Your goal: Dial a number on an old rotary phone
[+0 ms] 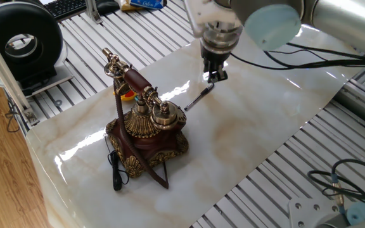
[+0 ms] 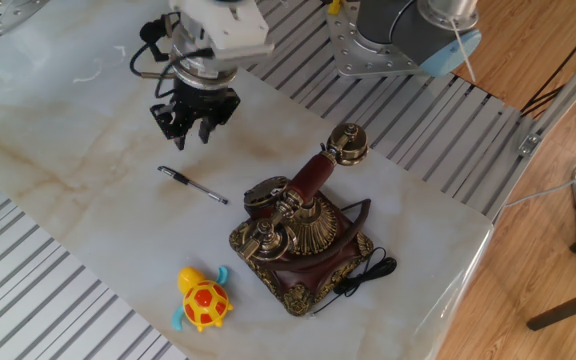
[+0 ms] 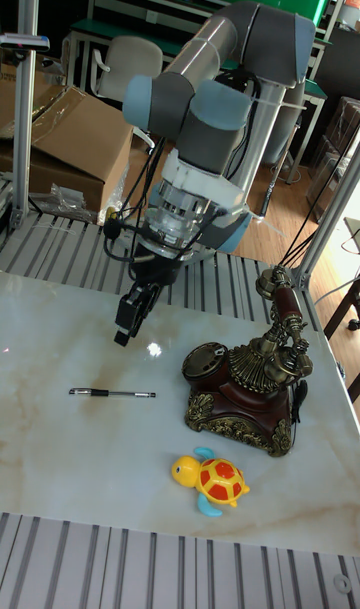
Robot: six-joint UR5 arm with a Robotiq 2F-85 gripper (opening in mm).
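Observation:
The old rotary phone stands on the marble slab, dark red-brown with brass filigree, its handset resting on the tall cradle. A slim black-and-silver pen lies flat on the slab beside the phone's dial side. My gripper hangs above the slab, a little beyond the pen, open with nothing between its fingers.
A yellow and orange toy turtle lies near the slab's edge by the phone. The phone's black cord trails at its base. Slatted metal table surrounds the slab. A black round device stands off the slab.

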